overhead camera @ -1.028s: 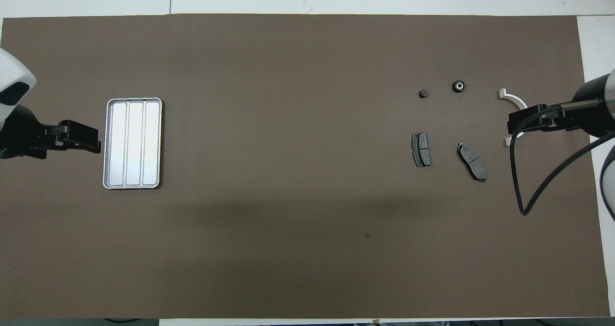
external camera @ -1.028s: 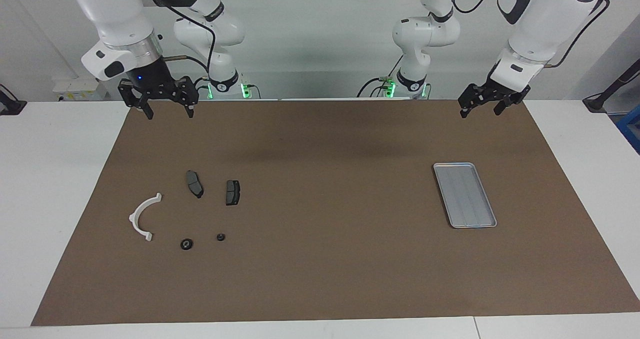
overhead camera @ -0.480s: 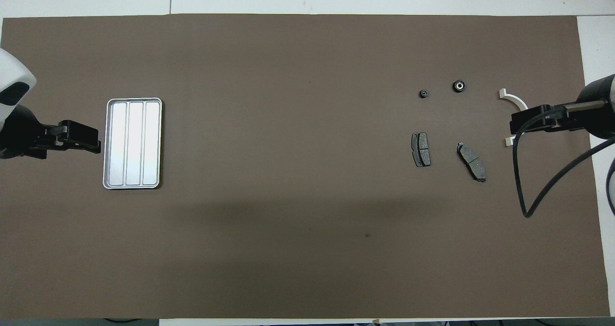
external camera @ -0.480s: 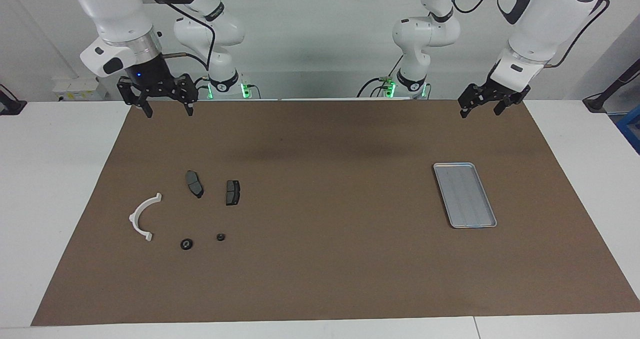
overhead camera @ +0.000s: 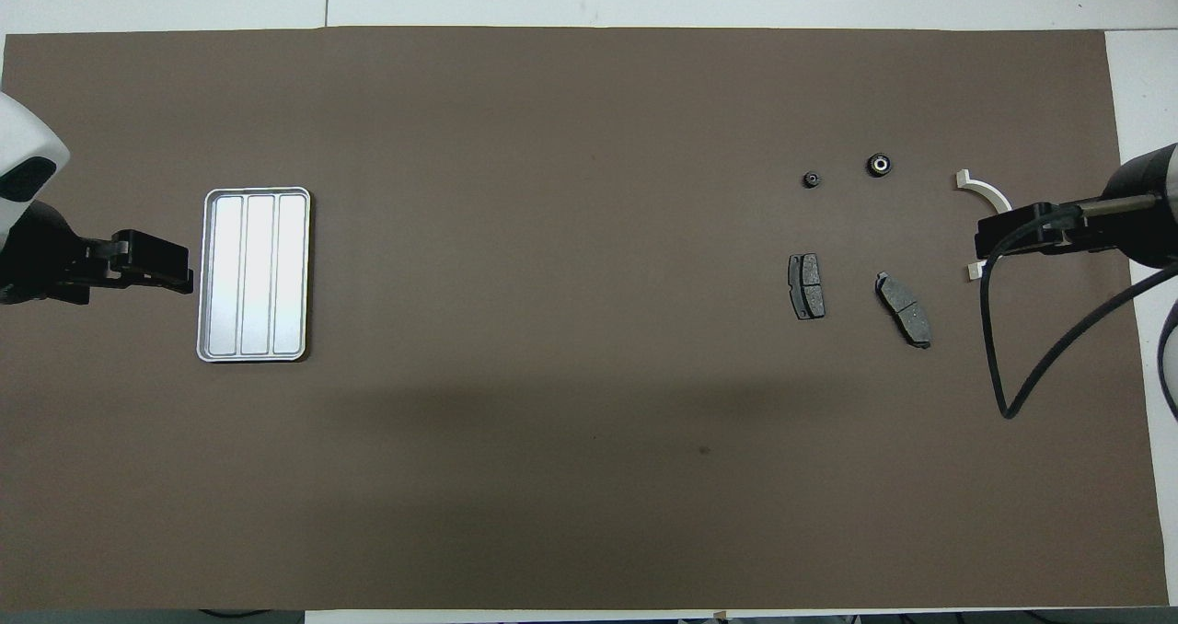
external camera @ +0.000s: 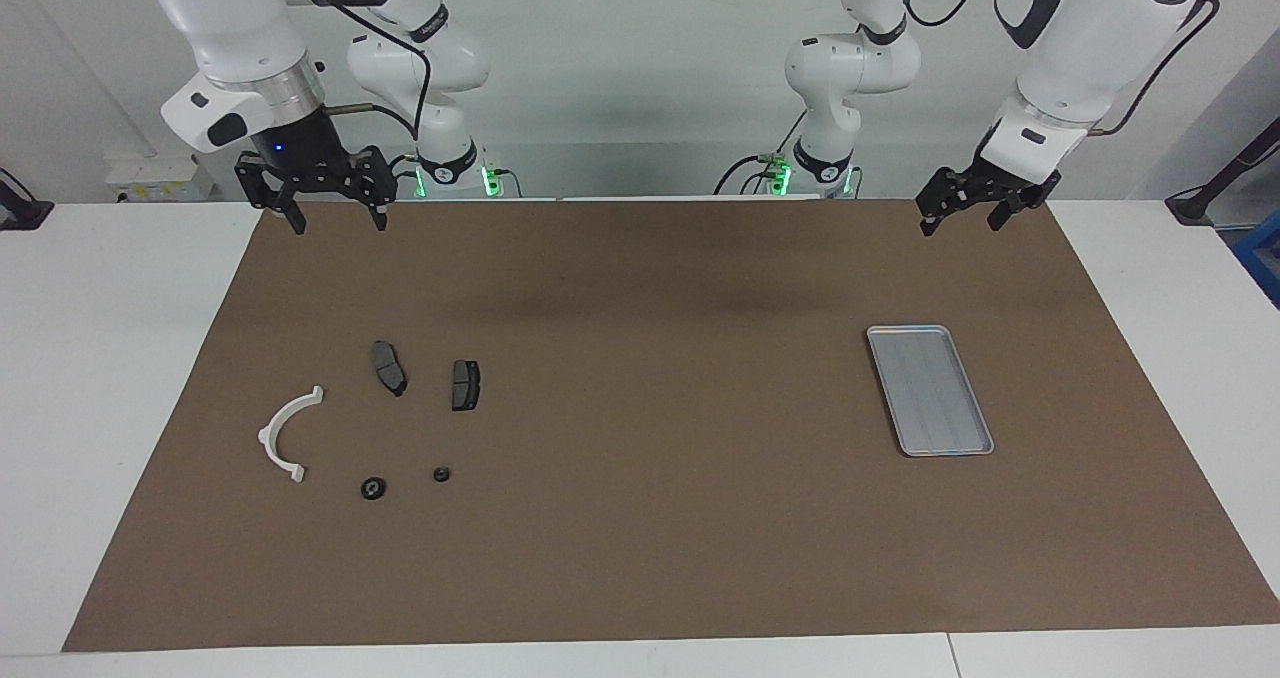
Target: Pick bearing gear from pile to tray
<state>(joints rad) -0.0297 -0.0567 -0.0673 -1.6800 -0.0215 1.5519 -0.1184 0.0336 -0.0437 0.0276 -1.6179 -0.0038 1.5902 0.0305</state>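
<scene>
The tray [external camera: 930,390] lies at the left arm's end of the tabletop [external camera: 640,578], on the brown mat [external camera: 650,518], and it holds nothing yet. All the loose parts sit well apart from the tray, toward the right arm's end. Of the two small black round pieces there, the larger ring [external camera: 373,488] with a pale centre is probably the bearing gear; the smaller ring [external camera: 441,474] lies just beside it. Slightly nearer the robots than the tray's middle are two grey plates [external camera: 390,367] [external camera: 465,384], and the white arc [external camera: 288,434] lies farthest from the tray.

The right pincer [external camera: 333,220] hangs high in the air, over the mat's end away from the tray, its fingers [external camera: 297,224] spread wide with nothing between them. The left pincer [external camera: 963,221] hangs over the opposite end, by the tray, also parted and empty; that arm waits.

The main risk is picking the wrong round piece, since the two look alike and lie close together. The ring is low and small, so a descent that stops short would close on air, and one that is off-centre could flick it away across the mat. Wide fingers may also nudge the smaller ring or the white arc's end. The long carry to the tray gives a weak pinch time to slip.
</scene>
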